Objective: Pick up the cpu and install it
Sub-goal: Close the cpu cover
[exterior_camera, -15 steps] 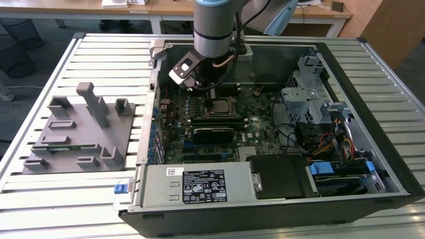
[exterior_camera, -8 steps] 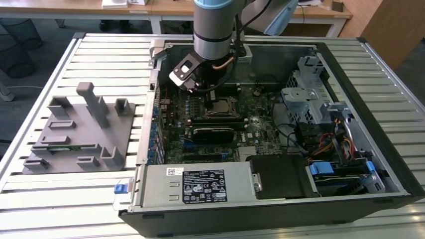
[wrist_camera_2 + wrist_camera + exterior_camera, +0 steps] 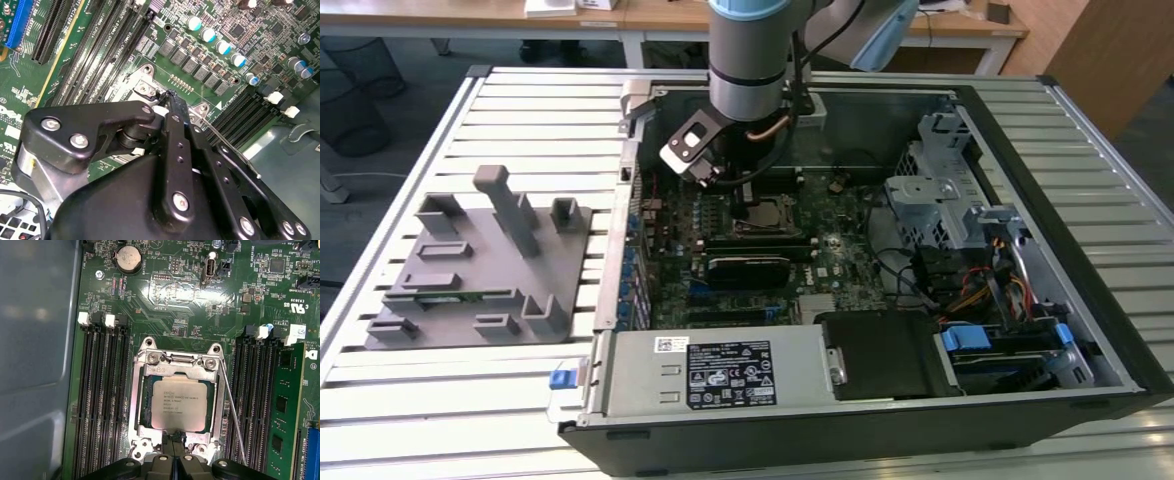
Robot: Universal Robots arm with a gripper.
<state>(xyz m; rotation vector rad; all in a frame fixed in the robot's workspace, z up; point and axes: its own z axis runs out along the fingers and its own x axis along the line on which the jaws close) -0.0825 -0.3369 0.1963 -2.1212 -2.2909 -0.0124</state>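
The cpu [image 3: 180,404] is a square chip with a silver-grey top. It lies flat inside the metal socket frame [image 3: 142,390] on the green motherboard [image 3: 165,290]. My gripper [image 3: 175,438] hangs just past one edge of the frame, with both black fingertips pressed together and nothing between them. In the second wrist view the gripper [image 3: 171,96] comes to a point over the socket frame [image 3: 145,90], and the black linkage hides the chip. In the exterior view the gripper [image 3: 744,195] is low over the socket [image 3: 769,214], inside the open computer case [image 3: 1067,200].
A thin wire lever [image 3: 232,415] slants along one side of the socket. Memory slots [image 3: 102,400] flank it, with a green card [image 3: 282,410] beyond. A grey fixture block [image 3: 480,265] sits at the exterior view's left. The power supply [image 3: 720,372] and drive cage [image 3: 947,200] crowd the case.
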